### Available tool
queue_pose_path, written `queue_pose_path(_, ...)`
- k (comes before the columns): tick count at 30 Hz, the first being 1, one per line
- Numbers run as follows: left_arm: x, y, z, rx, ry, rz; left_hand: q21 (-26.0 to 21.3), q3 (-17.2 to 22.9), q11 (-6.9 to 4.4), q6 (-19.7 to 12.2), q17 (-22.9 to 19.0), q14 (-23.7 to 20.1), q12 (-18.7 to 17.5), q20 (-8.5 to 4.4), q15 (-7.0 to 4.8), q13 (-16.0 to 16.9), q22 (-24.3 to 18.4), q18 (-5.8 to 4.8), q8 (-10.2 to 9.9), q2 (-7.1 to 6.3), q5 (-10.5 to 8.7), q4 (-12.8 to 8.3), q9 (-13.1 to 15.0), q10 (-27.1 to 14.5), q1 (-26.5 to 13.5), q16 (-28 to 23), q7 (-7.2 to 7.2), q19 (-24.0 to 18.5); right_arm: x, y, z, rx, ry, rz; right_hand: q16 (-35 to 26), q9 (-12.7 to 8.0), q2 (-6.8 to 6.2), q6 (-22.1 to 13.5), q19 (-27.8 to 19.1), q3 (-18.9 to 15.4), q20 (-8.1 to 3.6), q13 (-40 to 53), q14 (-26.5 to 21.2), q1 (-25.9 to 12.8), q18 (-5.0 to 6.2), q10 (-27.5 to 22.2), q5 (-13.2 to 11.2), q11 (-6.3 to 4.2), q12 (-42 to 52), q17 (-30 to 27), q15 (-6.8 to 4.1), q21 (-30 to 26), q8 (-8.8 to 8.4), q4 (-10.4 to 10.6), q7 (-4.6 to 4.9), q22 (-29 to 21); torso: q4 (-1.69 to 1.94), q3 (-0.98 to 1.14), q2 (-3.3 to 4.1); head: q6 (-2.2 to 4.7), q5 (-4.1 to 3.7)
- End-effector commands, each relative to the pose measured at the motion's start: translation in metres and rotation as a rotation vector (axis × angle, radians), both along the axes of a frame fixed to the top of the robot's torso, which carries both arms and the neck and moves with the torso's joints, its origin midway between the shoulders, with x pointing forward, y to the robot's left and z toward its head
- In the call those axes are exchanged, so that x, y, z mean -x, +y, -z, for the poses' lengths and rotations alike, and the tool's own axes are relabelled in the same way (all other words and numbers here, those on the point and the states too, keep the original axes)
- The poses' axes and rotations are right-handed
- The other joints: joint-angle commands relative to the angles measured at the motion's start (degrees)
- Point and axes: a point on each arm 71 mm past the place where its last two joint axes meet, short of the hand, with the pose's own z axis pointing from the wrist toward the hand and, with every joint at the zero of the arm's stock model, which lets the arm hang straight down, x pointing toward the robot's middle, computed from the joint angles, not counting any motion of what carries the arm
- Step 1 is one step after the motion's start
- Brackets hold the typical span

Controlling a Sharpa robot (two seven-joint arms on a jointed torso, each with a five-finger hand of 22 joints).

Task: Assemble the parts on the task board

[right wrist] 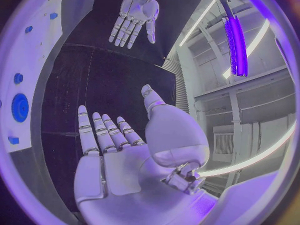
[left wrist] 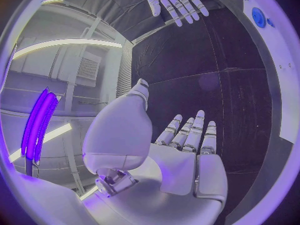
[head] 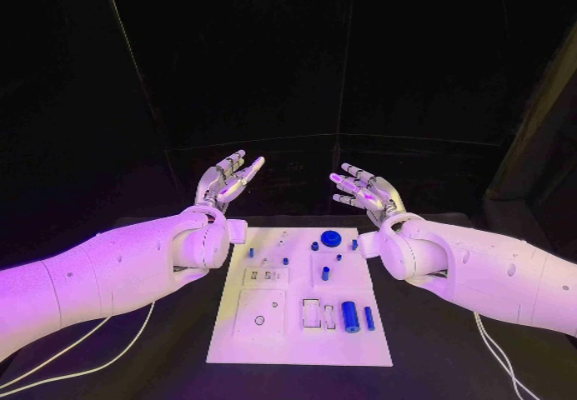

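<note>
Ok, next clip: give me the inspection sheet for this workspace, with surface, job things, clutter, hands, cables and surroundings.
Surface: black table, with the white task board lying in its middle.
Job's things: small blue parts lie on the board; a round blue disc at the far end, a thick blue cylinder and a thin blue pin side by side near the front.
Clutter: nothing seen.
Hands: left hand and right hand are raised beyond the far end of the board, fingers spread, holding nothing.
Cables: white cables run over the table under each arm.
Surroundings: dark backdrop behind the table.
</note>
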Motion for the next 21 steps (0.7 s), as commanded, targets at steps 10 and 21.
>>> queue_pose_path(10, 0.000, 0.012, -0.005, 0.075, -0.041, 0.056, 2.9, 0.3, 2.65, 9.5, 1.9, 15.0, 2.3, 1.67, 1.92, 1.2, 1.5, 0.62, 1.9, 2.76, 0.33, -0.2, 1.0, 13.8, 5.2, 4.0, 7.01, 6.6, -0.012, -0.014, -0.007, 0.256, -0.131, -0.091, 4.4, 2.0, 0.17, 33.4, 20.3, 0.5, -1.28, 1.3, 35.1, 12.0, 4.87, 33.7, -0.4, -2.07, 3.9, 1.4, -3.54, 7.4, 4.27, -7.8, 4.97, 2.2, -0.58, 0.05, 1.88, 0.35, -0.34)
queue_pose_path(21, 0.006, 0.021, -0.007, 0.075, -0.043, 0.063, 5.6, -0.1, 3.05, 14.3, 2.0, 18.7, 2.5, 1.70, 2.33, 1.4, 2.6, 0.26, 2.4, 3.70, 0.35, -1.4, 1.3, 18.5, 6.6, 5.0, 7.35, 13.4, -0.012, -0.024, -0.014, 0.374, -0.208, -0.113, 3.5, 1.9, 0.19, 36.6, 24.4, -0.1, -2.81, 1.4, 40.9, 12.0, 4.86, 37.2, -0.2, -2.98, 2.3, 1.4, -5.02, 8.6, 2.54, -9.2, 4.42, 1.7, 0.15, 0.45, 3.13, 0.35, -0.19)
